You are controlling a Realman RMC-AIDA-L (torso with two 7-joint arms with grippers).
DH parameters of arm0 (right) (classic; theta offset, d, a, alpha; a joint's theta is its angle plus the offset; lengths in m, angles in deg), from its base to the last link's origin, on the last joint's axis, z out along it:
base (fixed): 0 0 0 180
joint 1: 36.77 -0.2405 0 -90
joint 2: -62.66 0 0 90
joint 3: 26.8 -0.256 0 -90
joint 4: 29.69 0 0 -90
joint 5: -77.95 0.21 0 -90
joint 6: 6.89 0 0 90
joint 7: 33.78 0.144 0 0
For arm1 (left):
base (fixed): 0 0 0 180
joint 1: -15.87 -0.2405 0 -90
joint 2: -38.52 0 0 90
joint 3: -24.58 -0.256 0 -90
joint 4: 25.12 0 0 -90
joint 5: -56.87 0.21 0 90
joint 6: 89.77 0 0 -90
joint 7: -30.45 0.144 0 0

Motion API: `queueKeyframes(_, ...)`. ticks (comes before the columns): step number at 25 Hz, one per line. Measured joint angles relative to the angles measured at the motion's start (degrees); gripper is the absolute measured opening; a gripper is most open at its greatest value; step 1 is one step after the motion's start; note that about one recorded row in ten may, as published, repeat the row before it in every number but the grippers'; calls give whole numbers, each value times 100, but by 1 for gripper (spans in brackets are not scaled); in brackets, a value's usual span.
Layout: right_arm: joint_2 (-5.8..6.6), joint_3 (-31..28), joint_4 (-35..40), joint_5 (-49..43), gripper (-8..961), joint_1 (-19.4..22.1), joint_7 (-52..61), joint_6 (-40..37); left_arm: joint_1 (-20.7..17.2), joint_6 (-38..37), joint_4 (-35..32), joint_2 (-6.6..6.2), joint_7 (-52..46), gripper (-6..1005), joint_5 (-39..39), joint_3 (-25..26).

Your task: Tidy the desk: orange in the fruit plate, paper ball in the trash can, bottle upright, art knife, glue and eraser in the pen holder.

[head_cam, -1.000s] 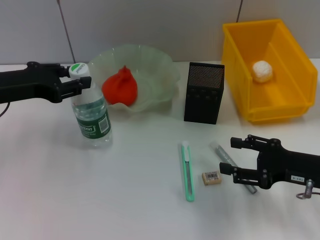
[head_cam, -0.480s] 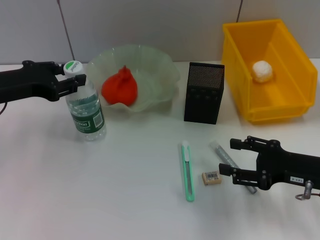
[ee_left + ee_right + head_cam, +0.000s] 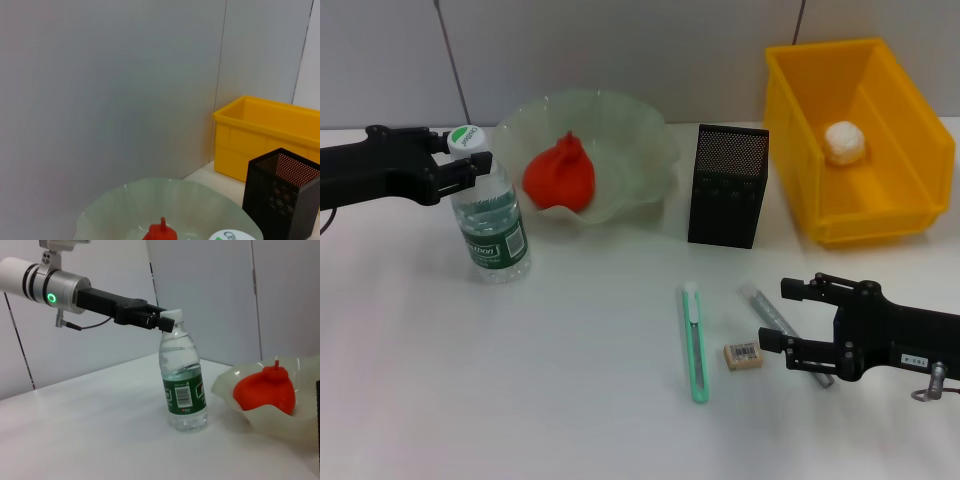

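A clear water bottle (image 3: 492, 225) with a green label stands upright on the table, and my left gripper (image 3: 470, 160) is shut on its neck under the white cap; the right wrist view shows this bottle (image 3: 182, 385) and left gripper (image 3: 165, 322) too. The orange (image 3: 560, 175) lies in the pale green fruit plate (image 3: 630, 130). A paper ball (image 3: 844, 142) rests in the yellow trash can (image 3: 820, 50). The green art knife (image 3: 695, 340), eraser (image 3: 743, 355) and glue (image 3: 765, 305) lie in front of the black mesh pen holder (image 3: 728, 185). My right gripper (image 3: 795, 315) is open, its fingers above the glue.
The fruit plate, pen holder and trash can stand in a row along the back by the grey wall. The pen holder (image 3: 280, 195) and plate (image 3: 125, 200) also show in the left wrist view. White table lies bare at front left.
My left gripper has drawn the bottle left and back. The right arm has not moved.
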Motion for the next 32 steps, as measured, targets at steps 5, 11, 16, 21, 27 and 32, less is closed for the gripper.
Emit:
queueKeyframes(5, 2, -10, 0, 0, 775, 0, 0, -7, -4, 4, 0, 0, 0, 480, 4, -5)
queueKeyframes(11, 8, -30, 0, 0, 775, 0, 0, -21, -1, 9, 15, 0, -13, 483, 5, 35)
queueKeyframes(16, 9, -38, 0, 1, 775, 0, 0, -27, -2, 15, 17, 0, -15, 485, 1, 18)
queueKeyframes(21, 9, -45, 0, 1, 775, 2, 0, -31, -4, 29, 18, -1, -5, 600, -3, 27)
queueKeyframes(27, 2, -44, -5, 1, 775, 9, 0, -30, -39, -98, -34, -17, -9, 738, -215, 41)
queueKeyframes(32, 0, -48, -22, 1, 775, 5, 0, -12, -156, -1112, -162, -218, -260, 779, -1251, 371)
